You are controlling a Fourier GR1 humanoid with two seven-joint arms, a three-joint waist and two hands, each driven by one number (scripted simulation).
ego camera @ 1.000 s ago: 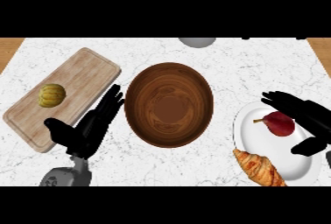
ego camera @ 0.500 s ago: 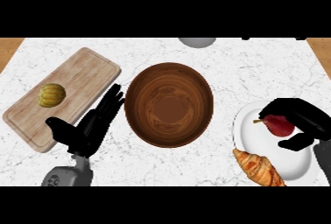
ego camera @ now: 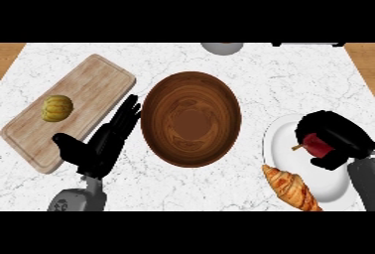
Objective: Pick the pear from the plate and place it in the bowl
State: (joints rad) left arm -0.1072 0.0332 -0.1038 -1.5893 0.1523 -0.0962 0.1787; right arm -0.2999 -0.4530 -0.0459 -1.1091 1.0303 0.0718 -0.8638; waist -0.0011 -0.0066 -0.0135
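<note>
1. Far left of the bowl (ego camera: 157,121), a cutting board (ego camera: 88,89) carried a yellow-green fruit (ego camera: 57,107), no part of your task.
2. Just beside the bowl's left rim, your left hand (ego camera: 102,144) lay open with straight fingers, probably parked clear of the drop.
3. The bowl did not yet hold the pear (ego camera: 315,144).
4. Right of the bowl, your right hand (ego camera: 341,136) curled round the red pear over the plate (ego camera: 282,141), seemingly for the lift. A croissant (ego camera: 293,187) lay alongside.

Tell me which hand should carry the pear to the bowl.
Right. The right hand is curled round the pear on the plate; the left hand rests open beside the bowl's left rim.
</note>
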